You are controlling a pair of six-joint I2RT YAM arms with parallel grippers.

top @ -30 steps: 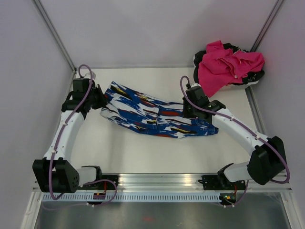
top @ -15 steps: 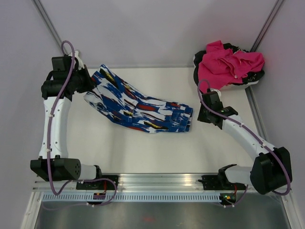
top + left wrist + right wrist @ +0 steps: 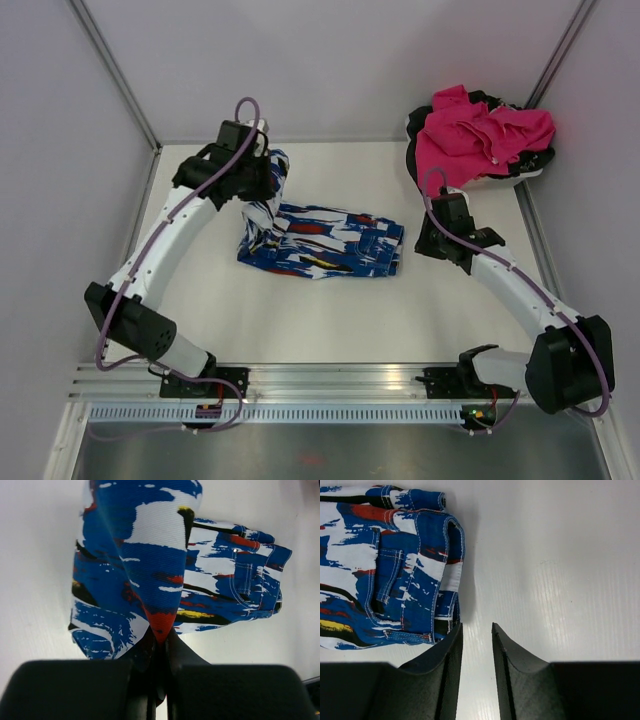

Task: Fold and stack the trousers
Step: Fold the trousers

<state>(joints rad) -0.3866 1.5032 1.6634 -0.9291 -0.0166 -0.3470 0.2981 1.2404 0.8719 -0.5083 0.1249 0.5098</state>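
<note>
The trousers (image 3: 330, 242) are royal blue with white, red, black and yellow blotches and lie mid-table, waist end to the right. My left gripper (image 3: 268, 178) is shut on the leg end and holds it lifted above the left part of the trousers; the pinched cloth (image 3: 161, 622) hangs from the jaws in the left wrist view. My right gripper (image 3: 432, 238) is open and empty, just right of the waist end. In the right wrist view the waistband (image 3: 451, 555) lies left of the gripper (image 3: 477, 630), apart from the fingers.
A pink garment (image 3: 478, 135) lies piled on a dark object at the back right corner. Grey walls close the table on the left, back and right. An aluminium rail (image 3: 340, 380) runs along the near edge.
My left gripper has carried the leg end up and to the right, folding the legs toward the waist. My right gripper let go of the waist end and drew back to the right.
</note>
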